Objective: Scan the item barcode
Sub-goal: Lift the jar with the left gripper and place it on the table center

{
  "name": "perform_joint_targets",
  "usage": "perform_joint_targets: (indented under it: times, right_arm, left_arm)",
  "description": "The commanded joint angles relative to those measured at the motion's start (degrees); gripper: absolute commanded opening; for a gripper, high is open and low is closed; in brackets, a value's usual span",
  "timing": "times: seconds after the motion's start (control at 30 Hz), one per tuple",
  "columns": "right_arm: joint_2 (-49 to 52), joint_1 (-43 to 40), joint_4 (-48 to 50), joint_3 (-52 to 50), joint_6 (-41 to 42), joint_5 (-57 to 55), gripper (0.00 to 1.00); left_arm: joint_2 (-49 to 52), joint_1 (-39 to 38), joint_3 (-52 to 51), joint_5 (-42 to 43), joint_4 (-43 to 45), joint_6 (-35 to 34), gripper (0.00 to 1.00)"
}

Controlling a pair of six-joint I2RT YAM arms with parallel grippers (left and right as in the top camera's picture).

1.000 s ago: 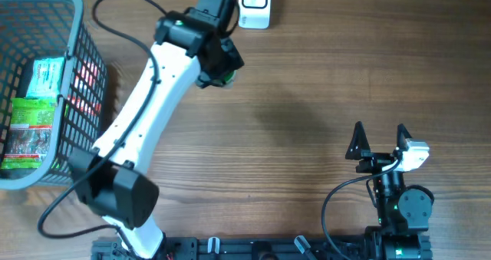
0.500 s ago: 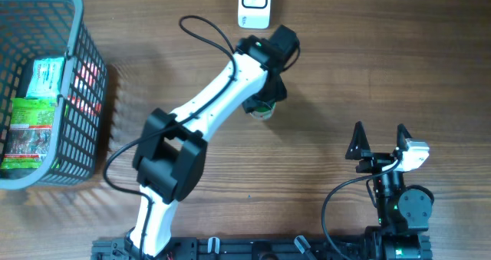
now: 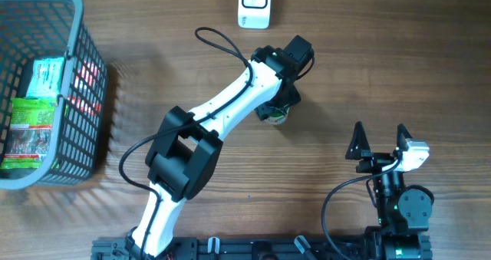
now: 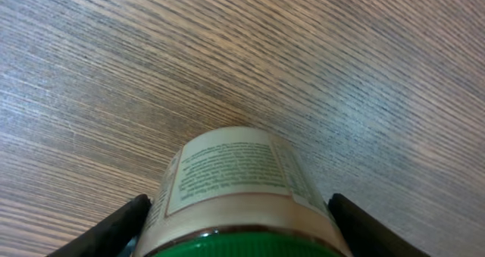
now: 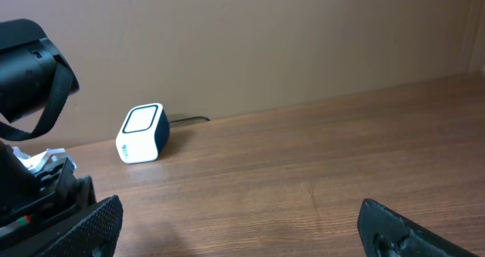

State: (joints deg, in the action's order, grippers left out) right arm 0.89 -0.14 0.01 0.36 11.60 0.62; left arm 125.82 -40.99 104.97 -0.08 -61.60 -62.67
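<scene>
We cannot tell whether our left gripper (image 4: pixel 239 204) clamps the green-capped jar (image 4: pixel 227 173) it flanks, mostly hidden overhead; right gripper (image 3: pixel 379 130), 3 o'clock, gapes empty.

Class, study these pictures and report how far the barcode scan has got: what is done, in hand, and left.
Likely done: a second ago the left gripper held the jar near the scanner.
In hand: the jar sits between its fingers, now set down at mid-table.
Left: drawing the gripper away. Packets wait in the basket. The right gripper is open and idle.
</scene>
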Motion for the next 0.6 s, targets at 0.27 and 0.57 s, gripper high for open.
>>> perform_joint_targets:
  times: [0.27, 0.57]
  right_arm:
    - [-0.3, 0.3, 0.3, -0.1, -1.0, -0.1, 1.0]
    - [-0.3, 0.3, 0.3, -0.1, -1.0, -0.1, 1.0]
  left_arm:
    - [-0.6, 0.6, 1.8, -1.5, 0.3, 3.4, 1.0]
    - [-20.5, 2.3, 14.0, -25.4, -12.7, 11.5, 1.0]
